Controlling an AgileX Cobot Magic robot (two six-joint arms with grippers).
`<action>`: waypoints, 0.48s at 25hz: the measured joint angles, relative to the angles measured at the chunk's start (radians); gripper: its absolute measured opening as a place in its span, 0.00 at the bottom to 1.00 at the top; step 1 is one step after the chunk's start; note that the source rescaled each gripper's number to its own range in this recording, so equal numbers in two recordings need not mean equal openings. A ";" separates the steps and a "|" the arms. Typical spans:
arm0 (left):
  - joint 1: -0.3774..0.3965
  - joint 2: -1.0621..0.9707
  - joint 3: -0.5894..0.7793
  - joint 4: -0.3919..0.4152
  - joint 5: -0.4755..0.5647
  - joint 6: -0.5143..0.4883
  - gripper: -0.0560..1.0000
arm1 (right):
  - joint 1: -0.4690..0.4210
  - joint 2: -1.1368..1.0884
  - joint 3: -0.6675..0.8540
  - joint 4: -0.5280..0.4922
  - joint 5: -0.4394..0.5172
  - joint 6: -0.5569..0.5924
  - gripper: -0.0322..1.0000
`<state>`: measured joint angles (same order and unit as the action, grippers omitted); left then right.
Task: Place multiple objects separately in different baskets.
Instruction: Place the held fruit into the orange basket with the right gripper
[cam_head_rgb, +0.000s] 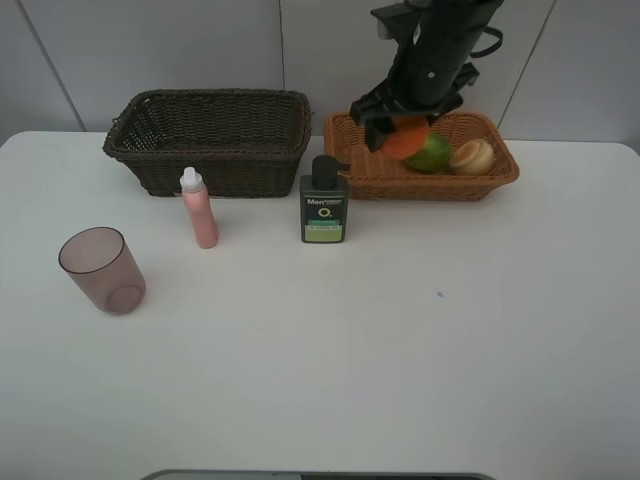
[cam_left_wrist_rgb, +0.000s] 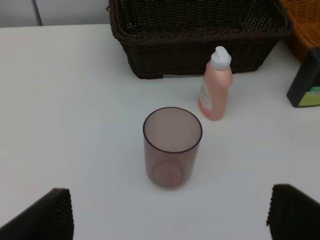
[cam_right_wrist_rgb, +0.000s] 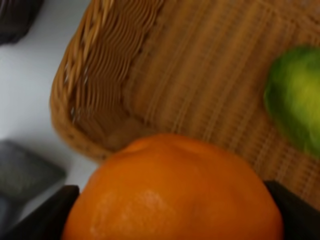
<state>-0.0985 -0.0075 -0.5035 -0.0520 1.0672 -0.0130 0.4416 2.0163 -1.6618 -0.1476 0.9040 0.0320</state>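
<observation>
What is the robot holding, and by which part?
The right gripper holds the orange by its opposite sides, over the tan basket. The left gripper is empty.

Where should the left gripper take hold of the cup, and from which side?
Across the side wall of the cup, near mid-height, coming from the near side of the table. It stands upright, mouth up, nothing at either flank; the bottle stands behind it, so this approach likely avoids it. The left gripper is open wider than the cup.

We've just got a plain white table (cam_head_rgb: 400, 380) here, one tiny dark speck (cam_head_rgb: 440, 294) on it, and pale wall panels (cam_head_rgb: 200, 45) behind the table.
</observation>
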 joint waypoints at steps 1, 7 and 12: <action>0.000 0.000 0.000 0.000 0.000 0.000 1.00 | -0.005 0.018 -0.016 -0.001 -0.012 -0.008 0.56; 0.000 0.000 0.000 0.000 0.000 0.000 1.00 | -0.012 0.111 -0.109 0.000 -0.085 -0.041 0.56; 0.000 0.000 0.000 0.000 0.000 0.000 1.00 | -0.021 0.155 -0.125 -0.001 -0.203 -0.044 0.56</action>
<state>-0.0985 -0.0075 -0.5035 -0.0520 1.0672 -0.0130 0.4210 2.1717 -1.7866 -0.1486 0.7015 -0.0119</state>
